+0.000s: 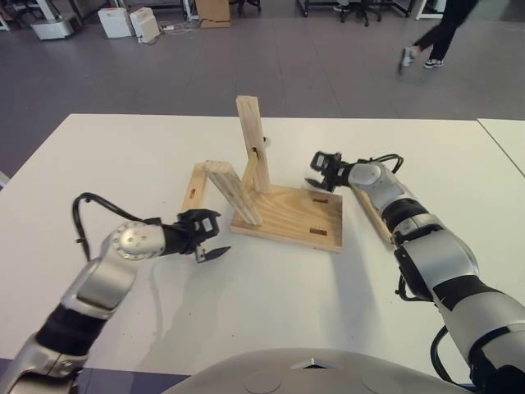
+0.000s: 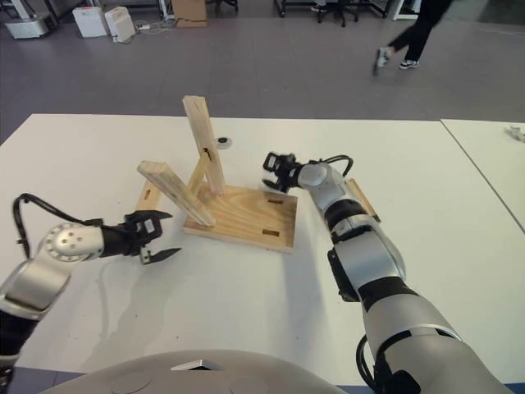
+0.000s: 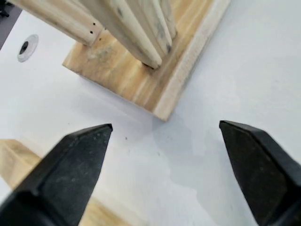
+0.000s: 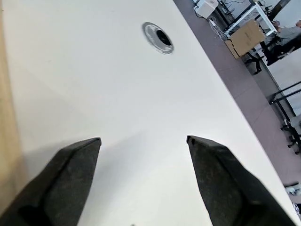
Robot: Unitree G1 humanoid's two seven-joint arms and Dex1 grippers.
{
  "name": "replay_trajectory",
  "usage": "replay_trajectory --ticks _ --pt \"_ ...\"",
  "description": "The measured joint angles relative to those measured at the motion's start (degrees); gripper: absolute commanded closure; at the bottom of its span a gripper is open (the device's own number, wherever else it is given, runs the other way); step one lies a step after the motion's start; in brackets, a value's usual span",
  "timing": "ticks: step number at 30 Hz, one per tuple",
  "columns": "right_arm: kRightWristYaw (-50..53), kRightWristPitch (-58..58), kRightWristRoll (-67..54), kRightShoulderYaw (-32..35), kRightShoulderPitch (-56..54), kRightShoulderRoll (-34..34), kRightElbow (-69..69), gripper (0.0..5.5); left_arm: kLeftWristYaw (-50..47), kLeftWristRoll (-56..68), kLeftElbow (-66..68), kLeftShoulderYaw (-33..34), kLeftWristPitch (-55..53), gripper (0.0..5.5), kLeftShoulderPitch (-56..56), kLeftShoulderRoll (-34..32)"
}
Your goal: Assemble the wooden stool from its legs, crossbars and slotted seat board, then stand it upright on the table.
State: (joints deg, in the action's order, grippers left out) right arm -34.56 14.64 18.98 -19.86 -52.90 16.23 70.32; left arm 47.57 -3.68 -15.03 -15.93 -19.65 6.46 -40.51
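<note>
This looks like a lab or workshop hall. Beyond the white tabletop [image 1: 98,164] are a grey floor [image 1: 328,74], a cardboard box [image 1: 213,10], white equipment cases [image 1: 115,22] and wheeled chairs [image 1: 363,14].

Left hand [image 1: 215,236] and right hand [image 1: 315,171] both gape wide, held low.

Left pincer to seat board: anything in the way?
Nothing visible. The left pincer hangs open just off the seat board's near-left corner, with bare table between them. The leaning leg is slotted in farther along the board and tilts out above that corner, not in the gap.
</note>
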Motion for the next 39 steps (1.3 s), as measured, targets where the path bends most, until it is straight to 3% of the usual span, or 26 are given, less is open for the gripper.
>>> replay_trajectory --ticks 3,8,11,13,16,19,23,27,34,39 --pt "-3.8 2.9 1.7 -1.9 -0.8 0.4 1.0 2.09 -8.8 -6.1 16.5 -4.2 5.5 1.3 10.2 9.8" --pt "-1.4 4.1 -1.0 1.6 3.1 1.8 -1.6 2.09 -23.6 -8.0 44.3 -1.5 15.4 1.3 21.8 19.5" --pt "0.4 1.9 -3.9 4.9 10.2 3.5 -10.8 2.09 -24.5 -7.5 49.3 0.0 18.9 1.3 23.2 21.9" --pt "4.6 -3.7 -8.7 12.2 17.4 5.9 -21.0 2.09 -24.3 -6.0 50.8 0.7 20.6 1.3 23.3 23.3" --pt "6.8 -11.8 -18.7 24.2 21.9 10.5 -31.9 2.09 -23.8 -5.3 50.8 1.6 21.2 1.3 23.1 24.5" --pt "4.7 -18.6 -25.7 30.9 27.2 13.3 -35.0 2.09 -23.8 -3.5 50.4 3.2 21.5 1.3 23.1 25.4" --pt "1.9 -23.4 -28.9 32.6 33.9 13.2 -34.4 2.5 -24.7 -2.8 49.9 5.3 21.5 1.3 23.2 26.0" --pt "2.5 -24.7 -29.6 32.9 35.7 13.2 -33.7 3.27 -25.1 -0.9 43.6 8.8 20.1 1.3 23.3 25.4" --pt "3.7 -26.0 -30.2 33.3 35.8 13.3 -33.1 4.19 -24.4 4.2 26.4 14.8 11.0 1.3 16.2 22.2" --pt "9.3 -21.0 -32.9 38.1 35.7 11.6 -38.4 4.19 -29.3 26.6 7.0 30.7 -2.2 1.3 16.2 25.4"
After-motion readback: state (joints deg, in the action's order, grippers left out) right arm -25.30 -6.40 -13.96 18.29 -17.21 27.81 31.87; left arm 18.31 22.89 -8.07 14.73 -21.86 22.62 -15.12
